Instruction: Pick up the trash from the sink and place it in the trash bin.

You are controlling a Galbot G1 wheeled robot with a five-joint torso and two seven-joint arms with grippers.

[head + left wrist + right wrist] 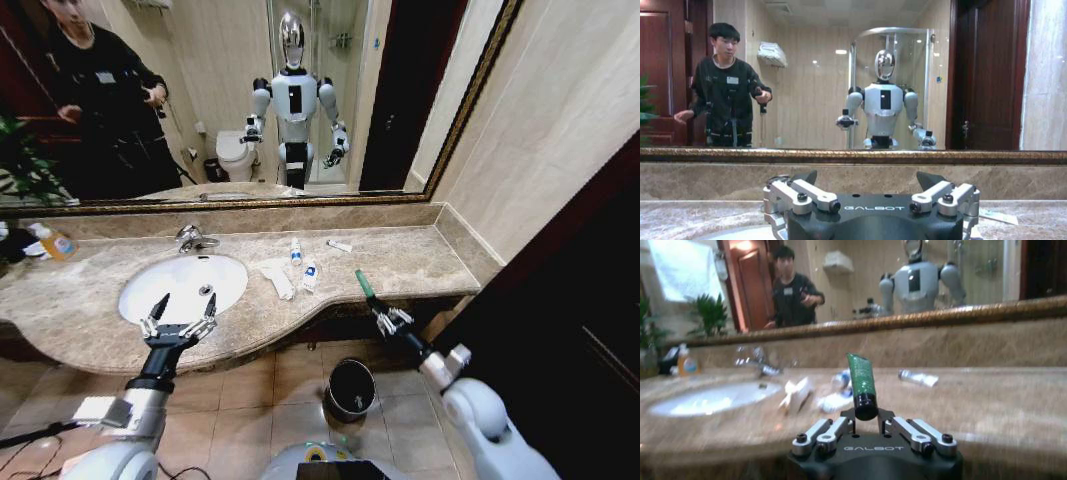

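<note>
The black trash bin (351, 388) stands on the tiled floor below the marble counter (400, 262); the sink (183, 286) holds nothing. The right gripper (385, 318) is clamped on a green tube (364, 284); the left gripper (179, 322) hangs spread above the sink.

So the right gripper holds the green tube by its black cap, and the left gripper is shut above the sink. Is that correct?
Not quite. The left gripper is open, fingers spread, above the sink; the head view shows it. The rest holds: the right gripper holds the green tube by its black cap.
</note>
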